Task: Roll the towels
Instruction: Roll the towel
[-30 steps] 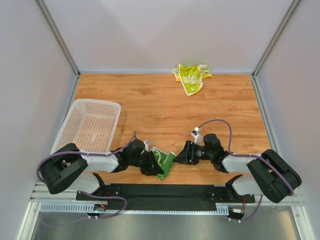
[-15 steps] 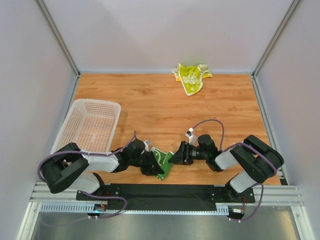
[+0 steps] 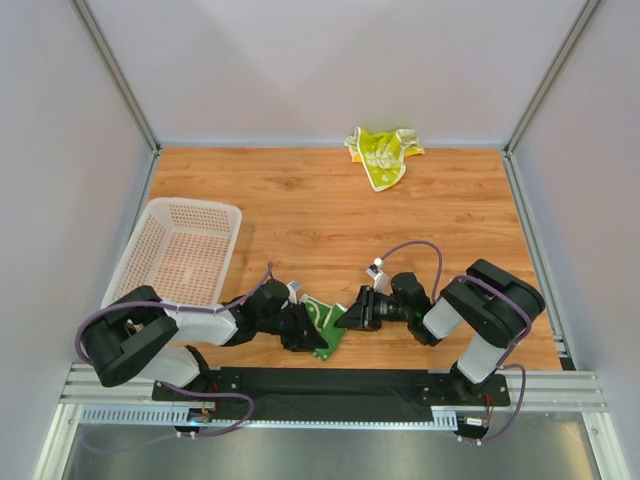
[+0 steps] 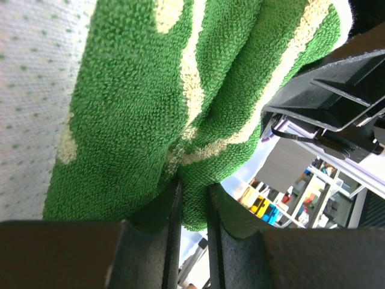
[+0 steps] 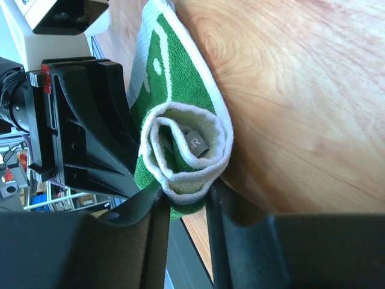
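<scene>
A green towel with white pattern [image 3: 324,324] lies partly rolled at the near edge of the table between both arms. My left gripper [image 3: 303,331] is shut on its left end; the left wrist view shows green terry cloth [image 4: 150,102] pinched between the fingers. My right gripper [image 3: 350,316] is shut on the rolled right end; the right wrist view shows the coil [image 5: 186,150] with a grey label between the fingers. A second yellow-green towel [image 3: 382,152] lies crumpled at the far edge.
A white plastic basket [image 3: 180,250] stands on the left of the wooden table [image 3: 330,215]. A black strip [image 3: 330,382] runs along the near edge under the towel. Grey walls enclose the table on three sides.
My right arm has folded in and its gripper has moved left onto the towel's rolled end. The left gripper has kept its hold and barely moved.
</scene>
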Available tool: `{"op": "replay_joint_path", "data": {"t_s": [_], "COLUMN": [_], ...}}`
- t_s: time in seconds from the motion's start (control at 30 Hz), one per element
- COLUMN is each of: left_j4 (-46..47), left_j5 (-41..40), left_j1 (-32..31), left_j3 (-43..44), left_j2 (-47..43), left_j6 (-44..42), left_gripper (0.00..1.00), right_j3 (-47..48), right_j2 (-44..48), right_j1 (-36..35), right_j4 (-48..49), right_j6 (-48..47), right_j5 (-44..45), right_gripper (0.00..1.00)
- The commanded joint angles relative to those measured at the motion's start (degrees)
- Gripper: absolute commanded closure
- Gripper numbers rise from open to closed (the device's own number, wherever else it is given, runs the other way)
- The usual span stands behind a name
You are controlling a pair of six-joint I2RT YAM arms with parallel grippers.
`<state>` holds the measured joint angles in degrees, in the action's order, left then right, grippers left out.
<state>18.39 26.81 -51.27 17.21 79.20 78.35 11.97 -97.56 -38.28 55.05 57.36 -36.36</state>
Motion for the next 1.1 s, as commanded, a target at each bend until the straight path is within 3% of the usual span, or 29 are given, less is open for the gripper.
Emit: {"op": "replay_joint_path", "data": {"t_s": [0.0, 0.1, 0.17, 0.3, 0.4, 0.57, 0.7, 0.9, 1.07], "left_j4": [-1.07, -9.04, -12.92, -26.17, -34.61, -45.53, -60.71, -66.38, -64.36], "left_j5": [-0.26, -1.40, -2.46, -8.50, -13.07, -21.95, -41.34, -54.30, -55.99], "left_j1": [0.29, 0.20, 0.29, 0.03, -0.68, -4.71, -14.11, -26.32, -30.73], "left_j3": [-0.34, 1.85, 3.52, 6.07, 9.15, 17.47, 29.17, 39.82, 45.45], "left_j2": [0.08, -0.79, -1.76, -6.93, -9.40, -9.59, -5.56, 1.82, 8.33], "left_j6": [-0.56, -3.45, -5.13, -9.42, -12.41, -16.64, -19.02, -21.21, -26.22], "left_gripper": [0.90, 0.78, 0.73, 0.52, 0.44, 0.42, 0.44, 0.47, 0.47], "right_j3": [0.07, 0.95, 1.91, 4.38, 7.09, 11.58, 15.10, 18.70, 19.50], "right_j2": [-0.62, 0.61, 2.45, 7.01, 10.88, 14.85, 16.35, 15.56, 14.59], "right_j1": [-0.65, -0.74, -0.65, -0.92, -1.79, -3.90, -5.92, -6.98, -7.60], "right_j4": [2.27, -2.29, -5.90, -21.80, -31.91, -45.26, -52.13, -58.03, -58.74], "right_j6": [-0.50, -1.46, -2.43, -6.28, -8.14, -10.51, -11.13, -10.78, -10.43], "right_j5": [1.82, 3.04, 4.10, 9.45, 13.06, 18.15, 20.71, 22.12, 22.12], "right_gripper": [0.77, 0.87, 0.89, 0.94, 0.96, 0.97, 0.98, 1.00, 1.00]}}
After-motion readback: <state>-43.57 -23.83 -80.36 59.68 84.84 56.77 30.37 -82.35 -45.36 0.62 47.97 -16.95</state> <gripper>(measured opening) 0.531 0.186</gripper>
